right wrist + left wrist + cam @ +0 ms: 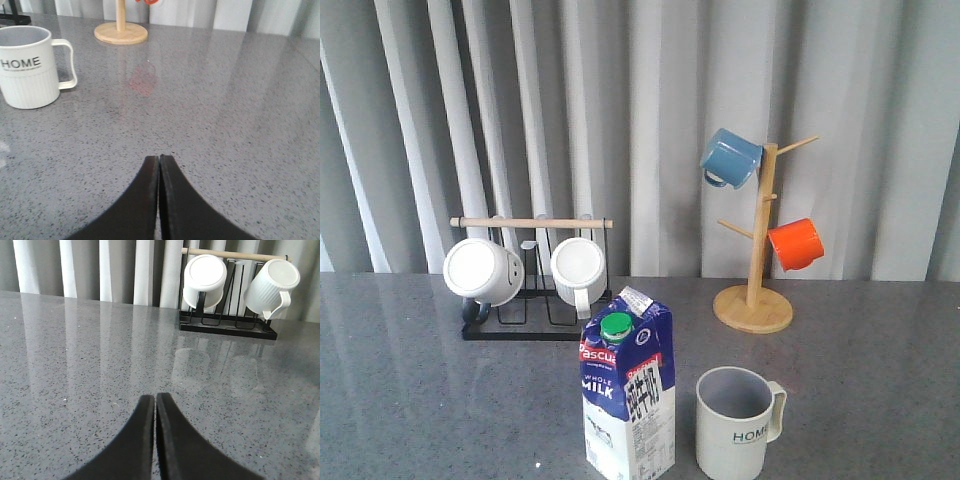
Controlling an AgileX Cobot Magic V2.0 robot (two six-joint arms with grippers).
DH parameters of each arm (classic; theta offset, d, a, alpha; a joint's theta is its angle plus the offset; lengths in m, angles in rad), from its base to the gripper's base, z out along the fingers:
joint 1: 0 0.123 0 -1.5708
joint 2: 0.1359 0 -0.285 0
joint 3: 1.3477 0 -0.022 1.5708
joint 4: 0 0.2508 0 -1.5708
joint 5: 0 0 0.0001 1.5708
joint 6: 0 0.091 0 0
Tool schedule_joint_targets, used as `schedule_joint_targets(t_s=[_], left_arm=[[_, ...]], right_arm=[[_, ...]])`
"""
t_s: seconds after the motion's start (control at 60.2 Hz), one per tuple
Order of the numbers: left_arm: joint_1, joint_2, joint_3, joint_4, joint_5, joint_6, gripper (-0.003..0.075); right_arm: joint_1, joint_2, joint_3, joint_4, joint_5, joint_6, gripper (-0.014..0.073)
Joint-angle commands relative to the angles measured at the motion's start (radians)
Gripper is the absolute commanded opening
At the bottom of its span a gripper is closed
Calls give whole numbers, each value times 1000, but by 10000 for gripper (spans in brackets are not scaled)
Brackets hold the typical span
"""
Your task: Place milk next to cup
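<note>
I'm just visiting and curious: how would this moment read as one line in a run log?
milk: upright, left of cup, small gap | left fingers: shut, empty | right fingers: shut, empty | both away from milk

Only the fingers of each hand show. The left hand [155, 399] has two smooth, matte black fingers, broad at the base and curving to slim tips. The right hand [159, 160] looks identical: plain black, unmarked, no visible screws or cables.

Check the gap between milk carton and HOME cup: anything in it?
Nothing. In the front view the milk carton and cup stand side by side, apart, with only bare grey table between them.
</note>
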Motion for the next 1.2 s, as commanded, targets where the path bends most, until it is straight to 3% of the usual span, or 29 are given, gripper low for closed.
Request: schedule_joint_targets(t_s=[0.0, 0.066, 0.199, 0.515, 1.18], left_arm=[[0, -13, -22, 1, -70, -9, -6], [0, -13, -22, 1, -70, -9, -6], [0, -13, -22, 1, -70, -9, -6], [0, -13, -22, 1, -70, -9, -6], [0, -13, -22, 1, -70, -9, -6]], right_arm=[[-114, -38, 42, 208, -216, -286, -4], [-180, -71, 108, 312, -346, -380, -4], [-249, -111, 198, 363, -484, -360, -4], [-255, -141, 246, 288, -520, -323, -4], [-266, -140, 246, 353, -500, -318, -4]])
